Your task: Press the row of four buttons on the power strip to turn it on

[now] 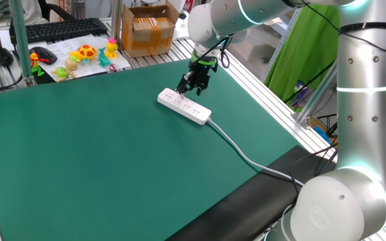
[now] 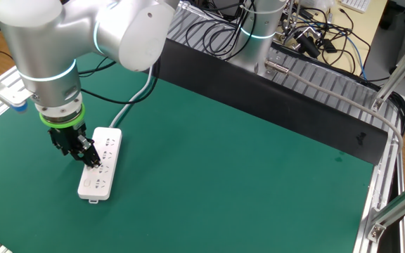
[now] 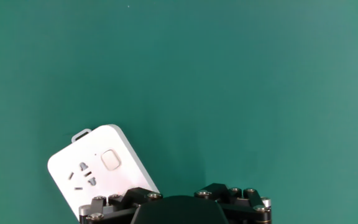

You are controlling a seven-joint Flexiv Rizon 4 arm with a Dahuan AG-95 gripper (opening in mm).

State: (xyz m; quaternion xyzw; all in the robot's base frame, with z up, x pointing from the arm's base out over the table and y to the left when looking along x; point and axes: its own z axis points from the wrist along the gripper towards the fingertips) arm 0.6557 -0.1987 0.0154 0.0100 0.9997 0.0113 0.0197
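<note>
The white power strip [image 1: 185, 107] lies flat on the green mat, its cable [image 1: 246, 157] trailing off toward the arm's base. My gripper [image 1: 190, 88] points down over the strip's far end, its dark fingers spread and holding nothing. From the other fixed view the fingertips of the gripper [image 2: 88, 159] are right at the top face of the power strip [image 2: 100, 167], near its middle; I cannot tell whether they touch it. The hand view shows one end of the power strip [image 3: 98, 168] with one square button [image 3: 110, 160] beside a socket. The other buttons are hidden under the hand.
Small colourful toys [image 1: 79, 57], a cardboard box [image 1: 149, 30], a keyboard [image 1: 59, 28] and a mouse [image 1: 43, 55] sit beyond the mat's far edge. Aluminium rails [image 1: 260, 87] border the mat. Loose cables [image 2: 308, 35] lie behind the table.
</note>
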